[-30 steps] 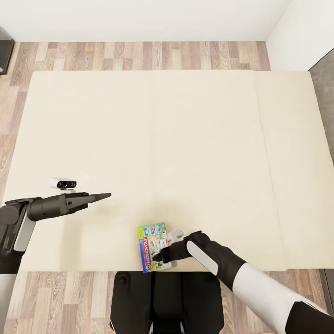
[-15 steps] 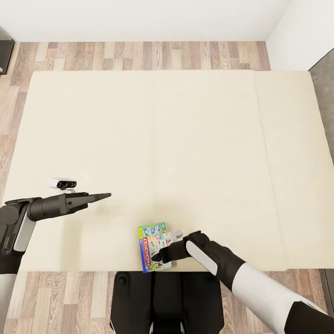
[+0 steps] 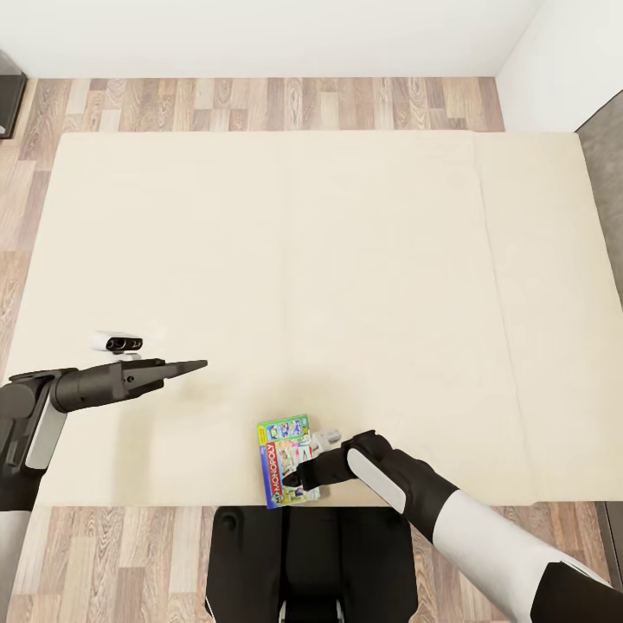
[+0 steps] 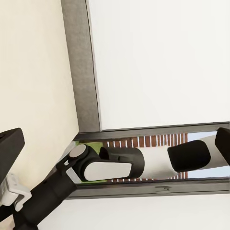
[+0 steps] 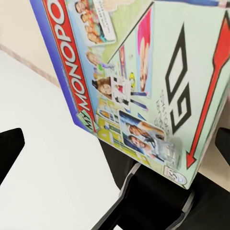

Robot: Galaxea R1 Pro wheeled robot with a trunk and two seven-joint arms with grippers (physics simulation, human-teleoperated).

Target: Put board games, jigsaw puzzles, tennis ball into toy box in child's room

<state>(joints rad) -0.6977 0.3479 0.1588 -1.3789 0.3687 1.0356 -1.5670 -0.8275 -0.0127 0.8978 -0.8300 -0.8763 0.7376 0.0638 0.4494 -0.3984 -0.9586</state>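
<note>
A flat board game box with a red MONOPOLY banner [image 3: 279,443] lies on the beige mattress of the bed [image 3: 303,260], close to its near edge. My right gripper [image 3: 299,475] hovers over the box's near end. In the right wrist view the box [image 5: 143,81] sits close ahead, and the right gripper [image 5: 117,143] is open with its black fingertips [image 5: 10,146] spread wide. My left gripper [image 3: 192,366] hangs over bare mattress to the left of the box. It is also open [image 4: 117,148] and holds nothing.
Wood-plank floor [image 3: 260,104] runs beyond the bed's far side up to a white wall. A dark cabinet corner [image 3: 9,95] stands at the far left. The grey padded frame [image 3: 603,173] borders the bed on the right. My dark base [image 3: 303,562] stands against the near edge.
</note>
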